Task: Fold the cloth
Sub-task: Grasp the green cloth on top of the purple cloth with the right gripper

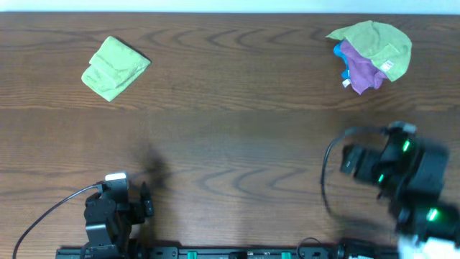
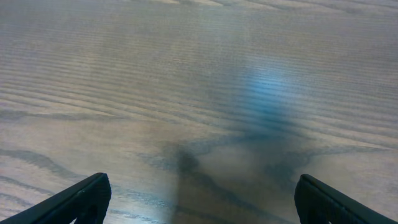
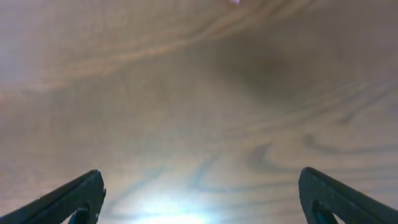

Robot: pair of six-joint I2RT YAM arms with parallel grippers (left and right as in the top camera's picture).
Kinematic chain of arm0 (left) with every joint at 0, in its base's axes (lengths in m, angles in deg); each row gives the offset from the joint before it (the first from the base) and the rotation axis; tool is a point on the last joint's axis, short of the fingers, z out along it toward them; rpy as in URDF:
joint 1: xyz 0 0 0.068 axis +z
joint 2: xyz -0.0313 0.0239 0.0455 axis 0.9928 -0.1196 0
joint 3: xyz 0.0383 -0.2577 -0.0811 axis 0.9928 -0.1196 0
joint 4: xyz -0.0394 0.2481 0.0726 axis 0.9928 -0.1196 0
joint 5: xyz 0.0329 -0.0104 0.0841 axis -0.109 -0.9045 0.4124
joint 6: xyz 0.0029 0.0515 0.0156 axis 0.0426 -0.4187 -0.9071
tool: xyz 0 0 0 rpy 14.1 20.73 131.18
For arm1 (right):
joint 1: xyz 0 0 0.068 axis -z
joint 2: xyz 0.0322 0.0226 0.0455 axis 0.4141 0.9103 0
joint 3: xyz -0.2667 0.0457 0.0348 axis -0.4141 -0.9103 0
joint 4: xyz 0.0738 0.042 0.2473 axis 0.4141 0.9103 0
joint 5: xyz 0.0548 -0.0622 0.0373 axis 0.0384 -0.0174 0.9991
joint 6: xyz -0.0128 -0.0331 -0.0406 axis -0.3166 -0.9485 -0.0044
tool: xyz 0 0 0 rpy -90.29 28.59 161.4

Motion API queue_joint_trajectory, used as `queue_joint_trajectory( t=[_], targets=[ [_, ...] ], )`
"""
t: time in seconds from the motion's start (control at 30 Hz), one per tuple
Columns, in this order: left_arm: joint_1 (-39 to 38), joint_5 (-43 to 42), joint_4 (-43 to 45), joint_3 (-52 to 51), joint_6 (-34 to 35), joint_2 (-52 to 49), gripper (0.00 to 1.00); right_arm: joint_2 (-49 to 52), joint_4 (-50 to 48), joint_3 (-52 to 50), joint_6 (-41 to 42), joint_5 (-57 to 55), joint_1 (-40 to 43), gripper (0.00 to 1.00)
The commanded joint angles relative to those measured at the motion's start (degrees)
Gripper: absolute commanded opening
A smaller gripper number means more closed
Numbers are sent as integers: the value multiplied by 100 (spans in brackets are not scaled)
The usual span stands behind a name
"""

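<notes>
Though well clear of all fingers (image 2: 81, 199), crumpled cloths (image 1: 377, 43) at far right.

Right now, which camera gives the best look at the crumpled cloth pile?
The overhead view. It shows the whole cloth pile at the far right of the table, with a green cloth lying over purple and blue ones. The right wrist view shows just a tiny purple bit of it at the top edge, the left only wood grain.

Folded cloth (image 1: 115, 67) left, pile (image 1: 370, 54) right.
</notes>
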Motion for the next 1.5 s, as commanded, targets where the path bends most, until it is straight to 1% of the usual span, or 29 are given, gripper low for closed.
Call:
queue_joint_trajectory(
  t=[0.0,0.2,0.37,0.5,0.57,0.63,0.73,0.87,0.97,1.17,1.23,1.47],
  targets=[
    [33,98,-352,-39,-63,37,95,1005,315,1123,83,-129,59,99],
    [33,98,-352,-39,-63,37,95,2688,675,2898,85,-260,66,99],
    [33,98,-352,-39,-66,37,96,3963,704,3967,151,-625,76,99],
    [33,98,-352,-39,-63,37,96,4911,435,4562,122,-857,98,99],
    [33,98,-352,-39,-63,37,96,5434,153,4833,-79,-848,125,99],
    [33,98,-350,-39,-63,37,95,5720,-238,4865,-251,-861,136,99],
    [33,98,-352,-39,-63,37,95,5956,-688,4865,-745,-1145,149,99],
    [33,98,-352,-39,-63,37,95,6105,-1508,4839,-752,-1189,208,99],
    [33,98,-352,-39,-63,37,95,6273,-1978,4839,-623,-1021,369,99],
    [33,98,-352,-39,-63,37,95,6752,-2638,4839,-271,33,826,99],
    [33,98,-350,-39,-63,37,95,6920,-2846,4839,-175,374,944,97],
    [33,98,-352,-39,-63,37,95,7462,-3241,4839,216,946,1016,96]
  ],
)
